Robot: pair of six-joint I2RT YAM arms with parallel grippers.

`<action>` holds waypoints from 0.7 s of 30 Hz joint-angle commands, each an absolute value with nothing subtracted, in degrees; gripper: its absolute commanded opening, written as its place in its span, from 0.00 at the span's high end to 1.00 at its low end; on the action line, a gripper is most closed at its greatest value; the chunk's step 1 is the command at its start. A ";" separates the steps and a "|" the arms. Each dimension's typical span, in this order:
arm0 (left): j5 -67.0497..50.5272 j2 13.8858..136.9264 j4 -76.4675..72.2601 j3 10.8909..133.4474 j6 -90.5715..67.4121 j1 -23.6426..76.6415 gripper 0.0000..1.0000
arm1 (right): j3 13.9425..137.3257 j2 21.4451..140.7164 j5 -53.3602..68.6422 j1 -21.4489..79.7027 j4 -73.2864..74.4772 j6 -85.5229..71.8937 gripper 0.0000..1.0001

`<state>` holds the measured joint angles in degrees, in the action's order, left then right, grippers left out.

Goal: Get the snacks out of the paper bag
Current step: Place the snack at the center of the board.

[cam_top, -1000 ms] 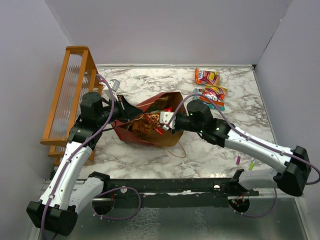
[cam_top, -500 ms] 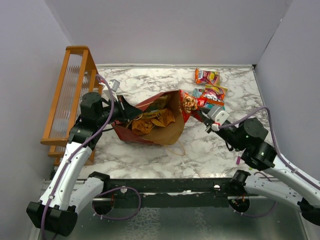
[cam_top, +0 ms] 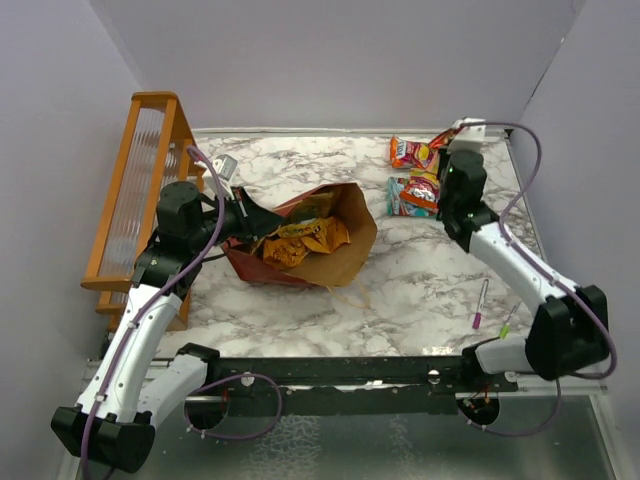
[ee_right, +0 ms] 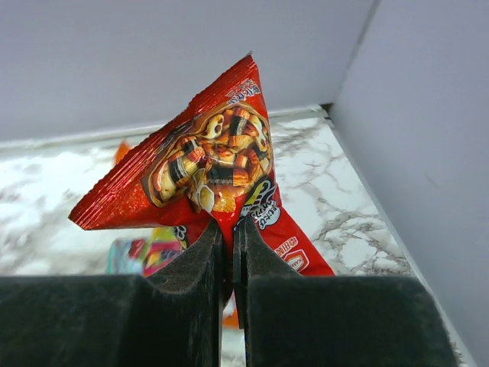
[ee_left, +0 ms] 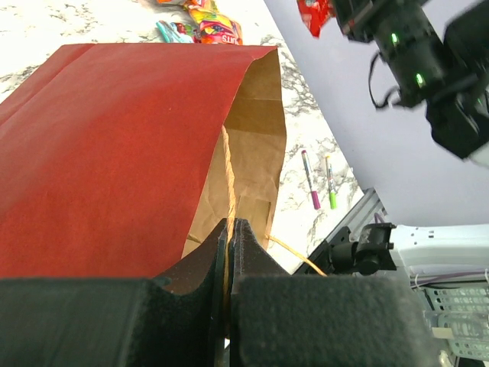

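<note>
Three packets lie at the far right of the marble table (cam_top: 400,290): an orange one (cam_top: 411,153), a red-and-yellow one and a teal-and-pink one (cam_top: 412,195). Near the back corner just beside them, the right gripper (ee_right: 228,246) holds a red packet (ee_right: 210,164) in the air, its fingers pinching the packet's lower edge. The paper bag (cam_top: 340,262) lies on its side mid-table with its mouth open, more snacks (cam_top: 298,240) showing inside. The left gripper (ee_left: 229,237) has its fingers pressed together on the bag's twisted handle (ee_left: 228,168)
</note>
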<state>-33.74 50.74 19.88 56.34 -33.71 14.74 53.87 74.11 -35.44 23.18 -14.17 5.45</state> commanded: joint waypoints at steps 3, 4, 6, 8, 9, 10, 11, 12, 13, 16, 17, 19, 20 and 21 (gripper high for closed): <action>-33.60 50.68 19.65 57.48 -33.22 14.70 1.00 | 65.26 91.28 -29.46 8.95 -10.85 -9.72 0.94; -33.73 50.90 19.67 57.67 -33.02 14.70 1.00 | 66.88 94.07 -28.96 7.30 -10.62 -9.82 0.94; -33.88 51.05 19.64 57.71 -32.81 14.70 1.00 | 69.88 99.41 -25.44 4.32 -10.12 -8.79 0.94; -33.99 51.23 19.59 57.58 -32.82 14.75 1.00 | 73.32 104.03 -24.10 2.21 -8.77 -8.21 0.94; -34.05 51.33 19.58 57.49 -32.79 14.73 1.00 | 74.81 105.95 -22.96 1.33 -8.79 -7.60 0.94; -34.22 51.44 19.48 57.45 -32.93 14.67 1.00 | 76.04 107.73 -21.46 0.51 -8.98 -6.95 0.94; -34.38 51.53 19.46 57.40 -32.92 14.70 1.00 | 77.30 109.46 -20.13 0.03 -9.04 -6.13 0.94; -34.52 51.54 19.40 57.40 -33.02 14.72 1.00 | 79.01 110.88 -19.33 -0.34 -9.12 -5.26 0.93; -34.60 51.54 19.38 57.41 -33.09 14.73 1.00 | 79.78 112.41 -19.03 -0.55 -9.03 -4.59 0.93; -34.54 51.43 18.90 57.29 -33.63 14.74 1.00 | 83.82 117.04 -17.65 -1.08 -8.01 -3.70 0.90; -34.59 51.44 18.59 57.19 -33.82 14.70 1.00 | 84.62 118.47 -16.75 -1.32 -7.97 -3.82 0.89; -34.90 51.43 18.04 56.98 -34.44 14.68 1.00 | 85.86 120.89 -14.94 -1.76 -7.99 -4.14 0.88; -35.04 51.42 17.78 56.98 -34.76 14.68 1.00 | 86.43 121.87 -14.11 -1.90 -8.02 -4.46 0.88; -35.14 51.36 17.61 56.96 -34.94 14.70 1.00 | 86.95 122.87 -13.19 -2.07 -8.13 -4.62 0.88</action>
